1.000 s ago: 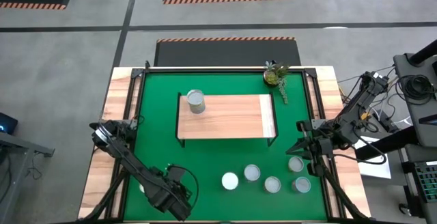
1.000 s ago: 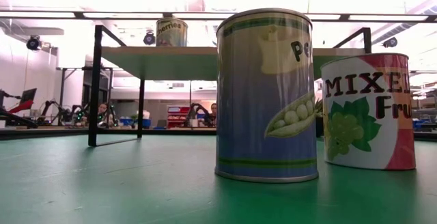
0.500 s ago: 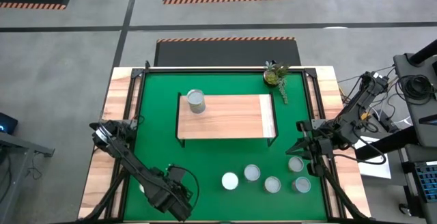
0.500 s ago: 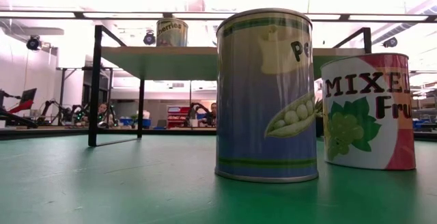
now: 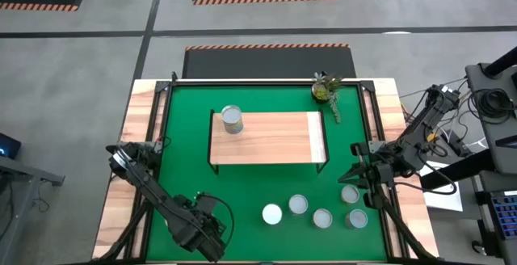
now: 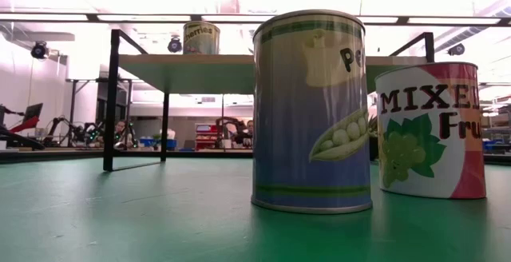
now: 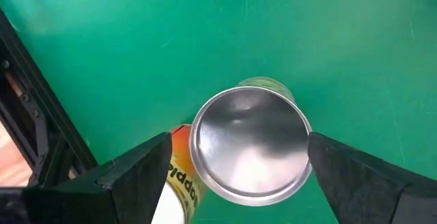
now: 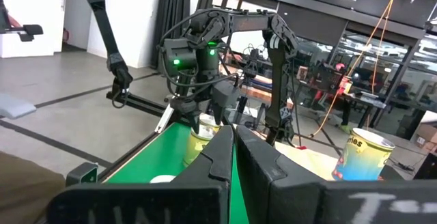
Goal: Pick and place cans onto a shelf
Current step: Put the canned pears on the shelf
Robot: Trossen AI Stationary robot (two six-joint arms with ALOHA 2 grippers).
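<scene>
**Little has changed: one can up, more to go**

On the green worktop (image 5: 186, 160), the shelf (image 5: 266, 138) holds a lone can (image 5: 232, 119), same as a moment ago, so most of our job is left. Only the left wrist view shows our left end effector (image 7: 237, 152) spread wide around a silver-topped can (image 7: 249, 145). The right end effector (image 5: 355, 176) waits, clenched, near the right edge.

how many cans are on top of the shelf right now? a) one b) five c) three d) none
a: in the high view a single can stands near the left end of the shelf, and the low view shows the same lone can up there; the other cans in view sit on the green mat.
</scene>
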